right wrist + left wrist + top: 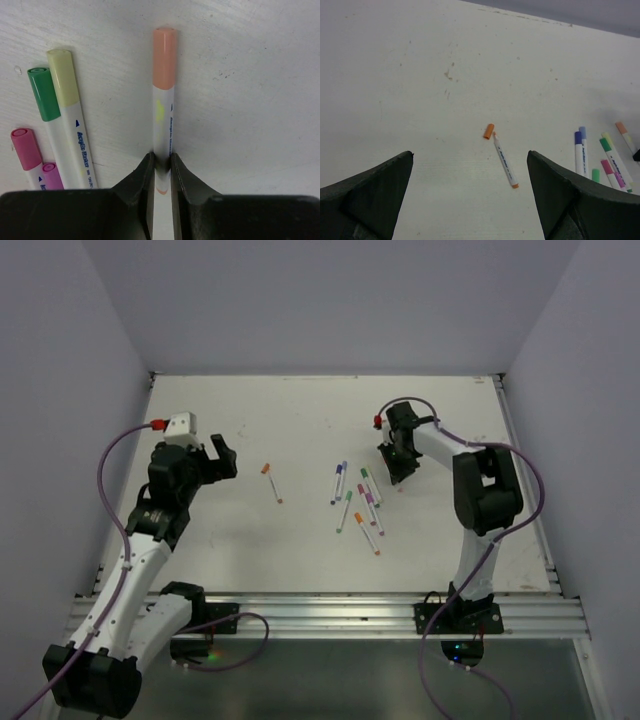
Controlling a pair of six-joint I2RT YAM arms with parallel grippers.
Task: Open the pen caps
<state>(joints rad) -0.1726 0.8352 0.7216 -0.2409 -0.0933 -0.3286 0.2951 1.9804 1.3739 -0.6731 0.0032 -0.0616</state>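
Right pincer [161, 165] squeezes a white pen [163, 125] just right of the bunch of pens [368, 502], with its peach cap [165, 57] on. Left pincer [470, 155] hangs wide open (holding nothing); an orange cap [489, 131] lies off, left of the bunch.

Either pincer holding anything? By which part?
Right pincer is clamped on a pen by its white barrel; its peach cap sticks out free. Left pincer is open, holding nothing.
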